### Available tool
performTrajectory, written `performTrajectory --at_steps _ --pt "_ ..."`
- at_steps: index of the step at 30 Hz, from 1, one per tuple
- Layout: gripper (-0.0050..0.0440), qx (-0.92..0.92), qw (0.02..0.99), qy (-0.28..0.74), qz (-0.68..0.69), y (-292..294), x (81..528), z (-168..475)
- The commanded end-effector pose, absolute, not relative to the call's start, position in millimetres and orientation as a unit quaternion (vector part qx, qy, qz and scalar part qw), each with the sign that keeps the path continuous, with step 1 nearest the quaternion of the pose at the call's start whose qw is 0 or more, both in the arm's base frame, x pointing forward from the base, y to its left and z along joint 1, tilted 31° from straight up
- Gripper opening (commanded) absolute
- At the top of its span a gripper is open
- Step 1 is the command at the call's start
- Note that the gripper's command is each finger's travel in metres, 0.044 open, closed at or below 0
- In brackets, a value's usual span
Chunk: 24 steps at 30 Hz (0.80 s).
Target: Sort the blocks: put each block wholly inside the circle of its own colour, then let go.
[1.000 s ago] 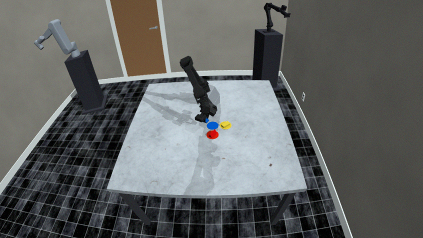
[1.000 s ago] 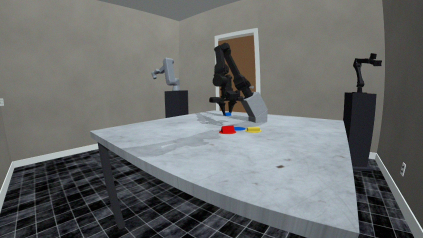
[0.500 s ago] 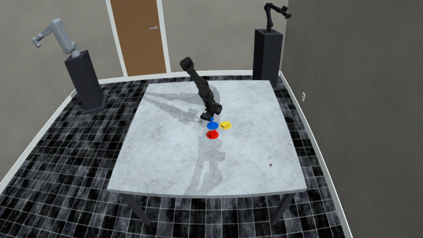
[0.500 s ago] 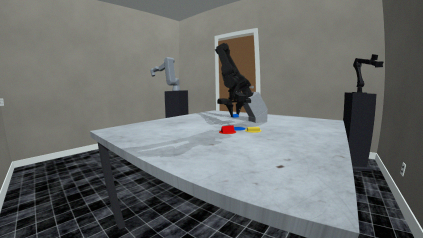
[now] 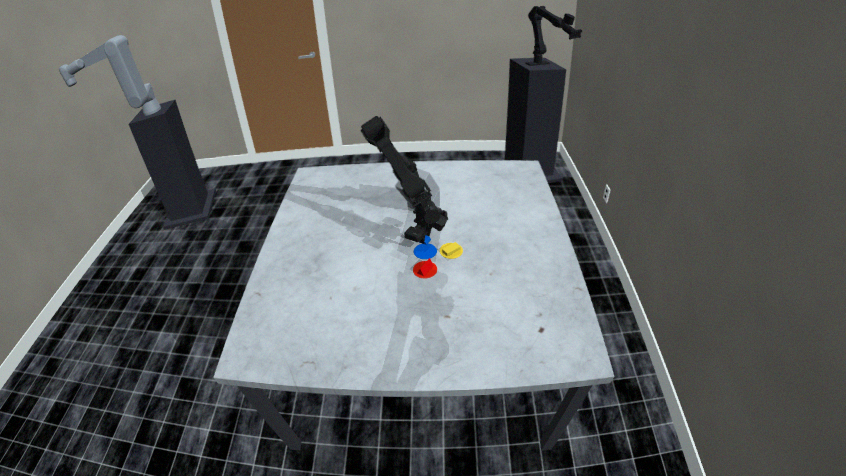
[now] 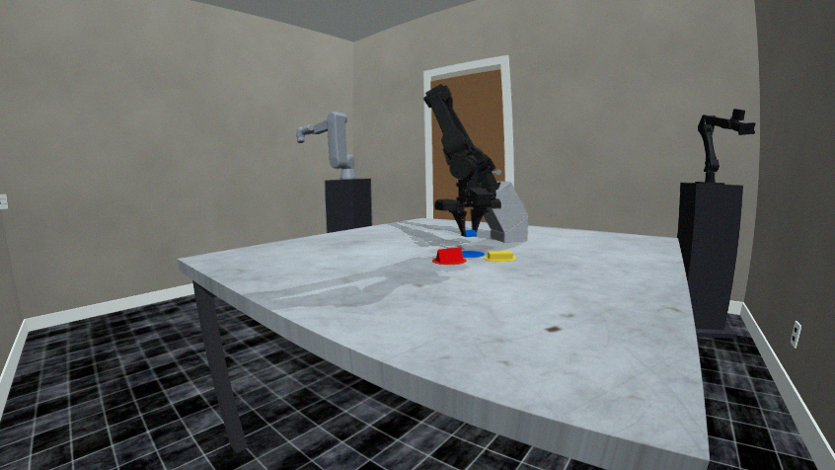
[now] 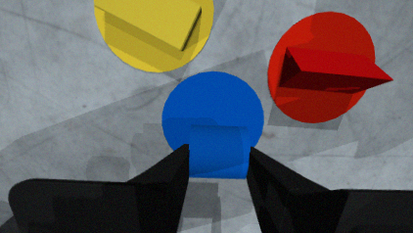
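My gripper (image 7: 217, 152) (image 5: 425, 238) (image 6: 470, 229) is shut on the blue block (image 7: 218, 151) (image 6: 470, 233) (image 5: 427, 239). It holds the block a little above the table, over the far edge of the blue circle (image 7: 212, 103) (image 5: 424, 251) (image 6: 474, 254). The red block (image 7: 330, 69) (image 5: 423, 269) (image 6: 449, 255) lies on the red circle (image 7: 313, 105) (image 5: 431, 271); one tip seems to reach past the rim. The yellow block (image 7: 152, 20) (image 5: 451, 251) (image 6: 499, 254) lies on the yellow circle (image 7: 137, 56) (image 5: 459, 251).
The three circles sit close together in the middle of the marble table (image 5: 331, 307) (image 6: 525, 327). The arm's grey base (image 6: 508, 219) stands at the far side of the table. Two other arms on dark pedestals (image 5: 171, 159) (image 5: 532, 106) stand on the floor beyond it.
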<state>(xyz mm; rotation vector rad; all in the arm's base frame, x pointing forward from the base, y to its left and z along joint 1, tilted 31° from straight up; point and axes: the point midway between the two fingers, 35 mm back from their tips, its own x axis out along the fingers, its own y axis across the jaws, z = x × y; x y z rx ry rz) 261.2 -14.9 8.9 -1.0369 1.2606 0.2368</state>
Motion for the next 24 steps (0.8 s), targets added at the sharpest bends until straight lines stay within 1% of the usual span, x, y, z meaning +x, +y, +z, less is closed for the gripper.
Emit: performTrajectory --at_steps 1,24 --pt "0.0085 -0.462 0.676 0.564 0.107 -20.5 262.3 -1.9" --pt "0.0085 -0.462 0.676 0.564 0.107 -28.2 270.1 -18.8"
